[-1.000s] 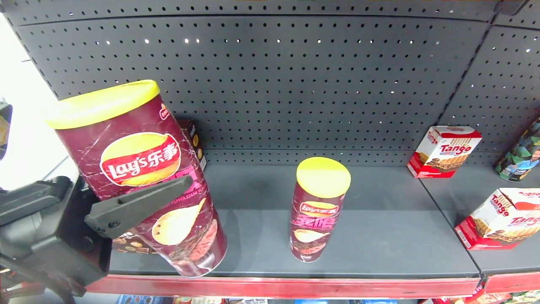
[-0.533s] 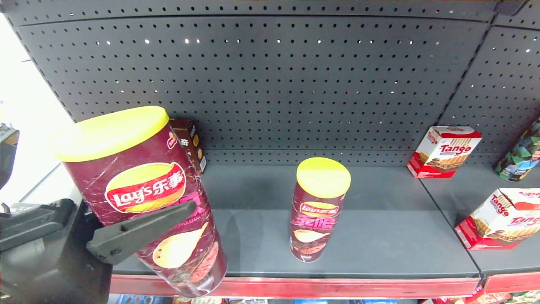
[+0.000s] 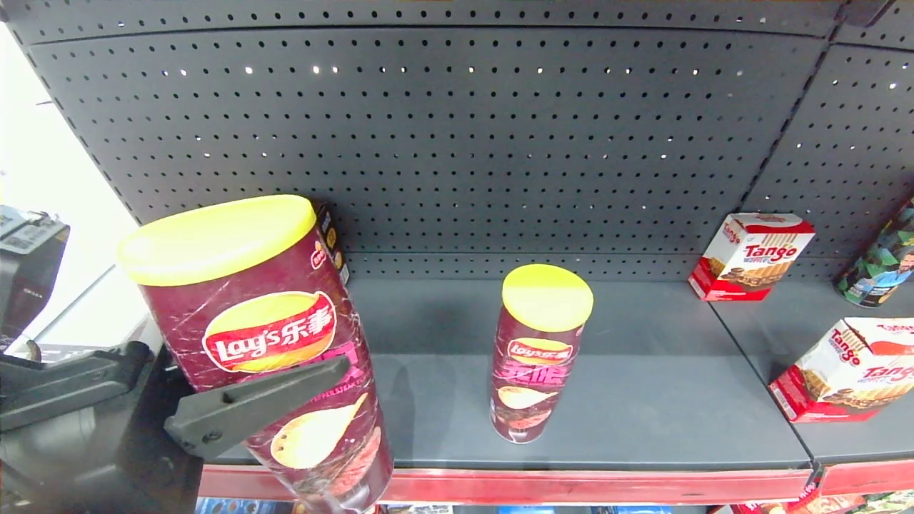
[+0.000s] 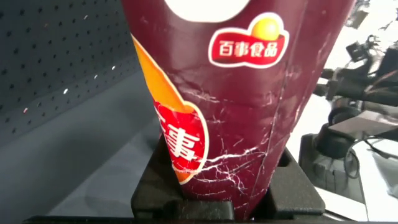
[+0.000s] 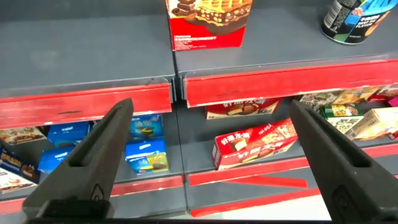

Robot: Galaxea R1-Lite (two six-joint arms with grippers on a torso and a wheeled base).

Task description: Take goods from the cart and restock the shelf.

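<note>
I've got the left gripper (image 3: 285, 382) clamped on a tilted chips can (image 3: 250, 321), its bottom at the shelf (image 3: 643, 400) front edge on the left, second chips can (image 3: 540, 357) standing upright mid-shelf, well apart from it, my right gripper (image 5: 211, 111) fingers spread wide, facing the lower shelves (image 5: 87, 99)

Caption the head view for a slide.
Left claw holds a tilted chip canister at the shelf edge; second canister stands upright.

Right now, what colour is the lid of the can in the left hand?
Yellow lid on the can; head view shows it best.
</note>
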